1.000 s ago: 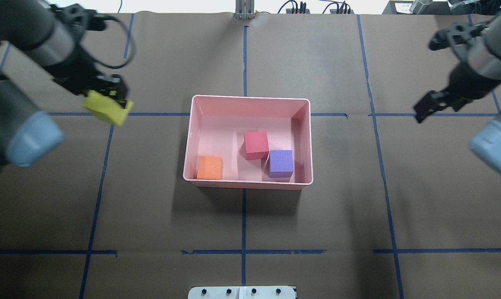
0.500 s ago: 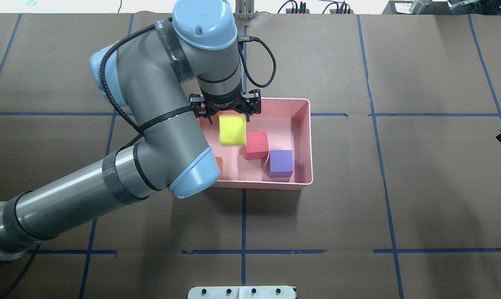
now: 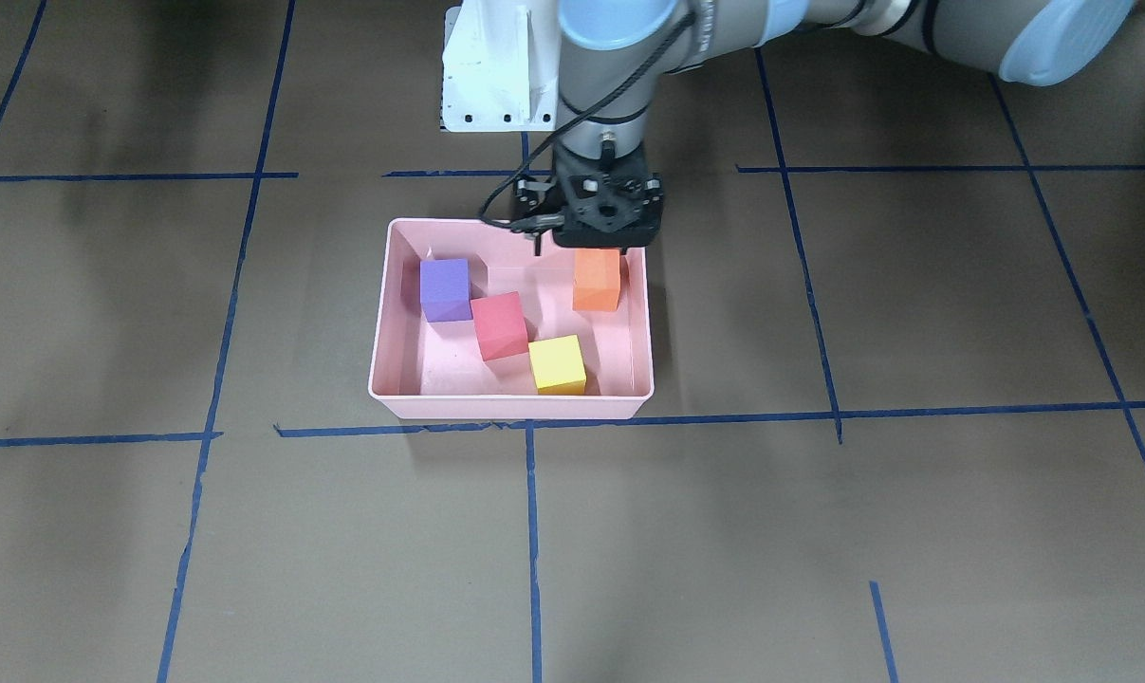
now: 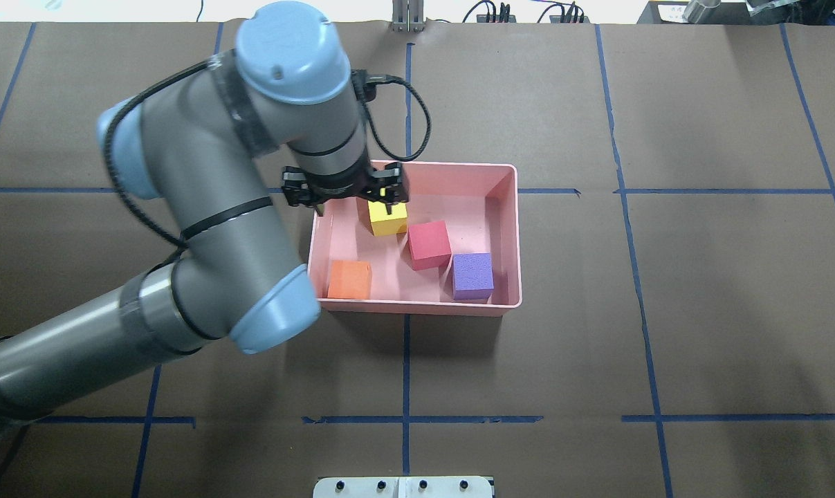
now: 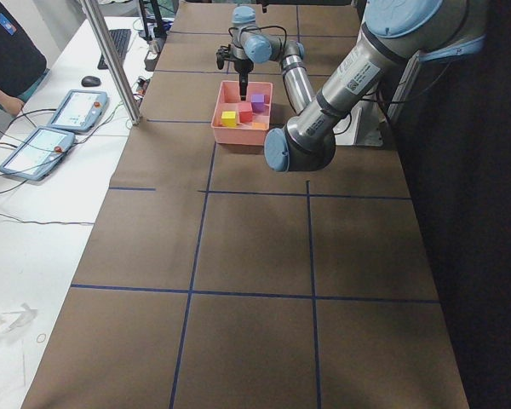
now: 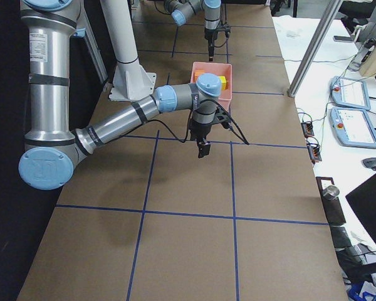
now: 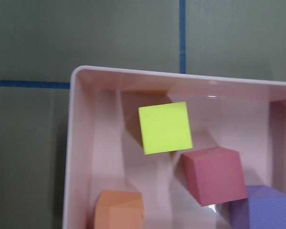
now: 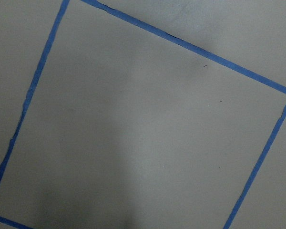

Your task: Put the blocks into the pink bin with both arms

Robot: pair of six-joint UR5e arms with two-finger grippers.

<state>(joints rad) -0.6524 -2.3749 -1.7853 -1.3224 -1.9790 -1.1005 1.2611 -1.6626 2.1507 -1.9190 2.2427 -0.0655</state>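
Note:
The pink bin (image 4: 507,235) sits mid-table and holds all of the blocks. The yellow block (image 4: 388,220) lies on its floor near the far wall, the red-pink block (image 4: 429,244) in the middle, the purple block (image 4: 472,275) at the near right and the orange block (image 4: 349,279) at the near left. My left gripper (image 4: 351,198) hangs over the bin's far left corner, open and empty, just beside the yellow block. The left wrist view shows the yellow block (image 7: 165,127) lying free. My right gripper (image 6: 203,148) hangs over bare table; I cannot tell whether it is open.
Brown paper with blue tape lines covers the table. The left arm's elbow (image 4: 275,318) overhangs the bin's near left corner. The white pedestal (image 3: 496,66) stands on the near side of the bin. Tablets and cables lie on the side bench (image 5: 72,111).
My left arm swung in from the left with the yellow block, came over the bin and let it go; it now lies in the bin. My right arm drew back out of the overhead view.

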